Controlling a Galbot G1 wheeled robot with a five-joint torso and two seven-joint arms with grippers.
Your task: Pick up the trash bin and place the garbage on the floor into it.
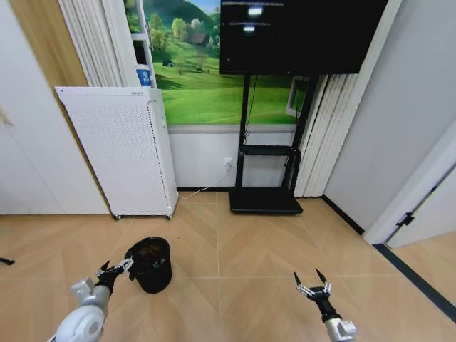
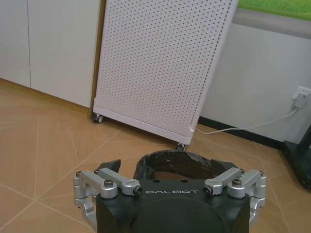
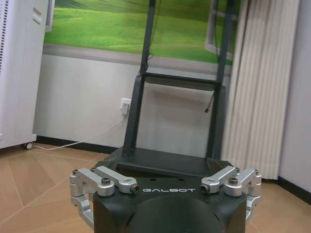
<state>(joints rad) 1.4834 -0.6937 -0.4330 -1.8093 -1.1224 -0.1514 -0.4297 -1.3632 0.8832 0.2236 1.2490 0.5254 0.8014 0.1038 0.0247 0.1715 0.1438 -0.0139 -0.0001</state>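
The trash bin (image 1: 151,264) is a small round black bin with a black bag liner, standing upright on the wooden floor. My left gripper (image 1: 119,270) hovers open just beside the bin's left rim, apart from it. In the left wrist view the bin's rim (image 2: 197,160) lies right beyond the spread left gripper (image 2: 167,169). My right gripper (image 1: 312,283) hangs open over bare floor to the right, well away from the bin, and holds nothing; the right wrist view has it (image 3: 163,174) facing the TV stand. The garbage is out of view.
A tall white perforated box unit (image 1: 121,149) on castors stands behind the bin against the wall. A black TV stand (image 1: 264,200) with a flat base sits at the back centre, and a white cable (image 1: 206,189) runs from the box unit to a wall socket. Open floor lies between the grippers.
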